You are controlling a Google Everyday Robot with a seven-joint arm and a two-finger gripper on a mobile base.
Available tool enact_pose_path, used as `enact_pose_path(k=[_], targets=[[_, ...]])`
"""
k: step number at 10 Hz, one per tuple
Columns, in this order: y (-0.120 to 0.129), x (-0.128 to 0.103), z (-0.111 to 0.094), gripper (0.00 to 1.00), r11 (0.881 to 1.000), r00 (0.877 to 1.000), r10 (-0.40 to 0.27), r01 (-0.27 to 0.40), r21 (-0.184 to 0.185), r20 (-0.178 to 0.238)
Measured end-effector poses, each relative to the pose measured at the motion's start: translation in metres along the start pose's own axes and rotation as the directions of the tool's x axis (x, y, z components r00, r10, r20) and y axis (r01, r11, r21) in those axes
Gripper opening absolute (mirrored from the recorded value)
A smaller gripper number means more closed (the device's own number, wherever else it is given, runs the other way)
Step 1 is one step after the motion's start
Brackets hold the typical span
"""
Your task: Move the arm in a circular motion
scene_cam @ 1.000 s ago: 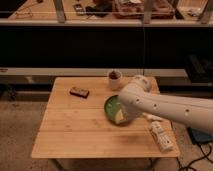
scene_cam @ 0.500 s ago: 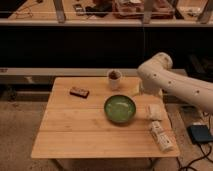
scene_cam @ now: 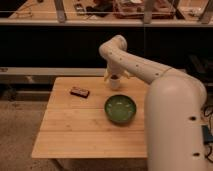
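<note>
**Arm and Claw Position, Current Frame**

The arm [scene_cam: 150, 70] is seen as a thick cream-white jointed tube. Its largest segment fills the lower right of the frame, and from there it is extended up and to the left, across the right side of the counter [scene_cam: 75, 130]. An elbow bend is located at upper centre, in front of the dark shelving at the back. Small dark holes are visible along the segments.

The claw [scene_cam: 115, 76] is pointed downward from that elbow bend. It is positioned directly above a small light-coloured cup [scene_cam: 115, 82] near the far edge of the counter, at centre frame. Yellowish fingers [scene_cam: 106, 76] are seen on either side of the cup's top (whether they are apart, together, or touching the cup cannot be told).

The counter is a light wooden surface, occupying the lower left and centre of the frame. The following items are carried on it:

- A green bowl [scene_cam: 120, 109], set at centre frame, nearer than the cup and apart from it.
- A small dark rectangular object [scene_cam: 79, 92], laid at the left of the cup, well apart from the bowl.

The right part of the counter is hidden behind the large arm segment.
</note>
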State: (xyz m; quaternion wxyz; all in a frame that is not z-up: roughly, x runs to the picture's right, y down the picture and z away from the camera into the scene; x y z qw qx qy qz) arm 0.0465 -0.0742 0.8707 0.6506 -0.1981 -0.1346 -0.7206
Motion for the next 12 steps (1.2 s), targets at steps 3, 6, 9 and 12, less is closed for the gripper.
enact_pose_path(k=[3,6,9,12], targets=[[-0.098,-0.007,-0.003,0.8,0.969,0.977,-0.212,0.206,0.134,0.029],[-0.157,-0.06,-0.029,0.8,0.887,0.918,-0.395,0.375,0.268,0.022],[-0.165,-0.118,-0.046,0.8,0.825,0.862,-0.506,0.476,0.305,0.023],[-0.167,-0.113,-0.045,0.8,0.827,0.865,-0.501,0.471,0.307,0.021]])
